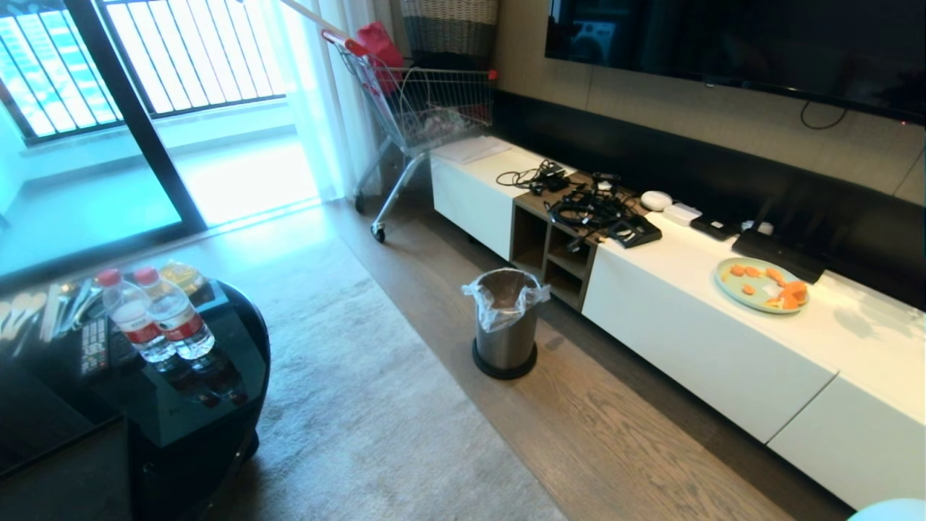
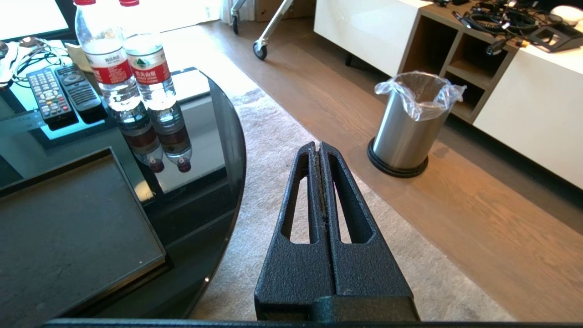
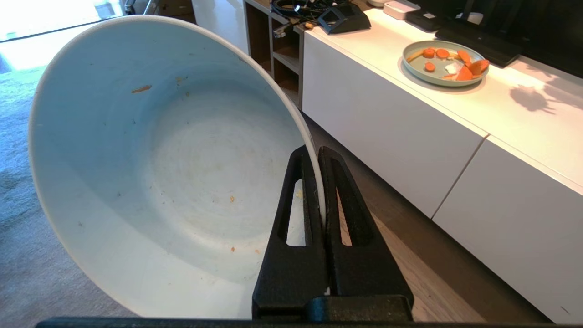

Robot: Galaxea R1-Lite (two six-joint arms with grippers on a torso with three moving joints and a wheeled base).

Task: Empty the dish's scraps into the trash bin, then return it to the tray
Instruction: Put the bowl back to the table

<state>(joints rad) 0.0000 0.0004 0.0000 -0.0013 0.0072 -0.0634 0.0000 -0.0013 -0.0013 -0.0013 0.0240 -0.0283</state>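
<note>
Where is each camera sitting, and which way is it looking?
Head view: up on the robot's head, looking down across the room at the trash bin and the white cabinet; no arm shows.
Left wrist view: behind the left pincer, shut and empty, facing the bin, the black tray and two water bottles.
Right wrist view: behind the right pincer, shut on the rim of the white dish, facing the cabinet and green plate.
Shared: head and left wrist views both show the bin and bottles.
</note>
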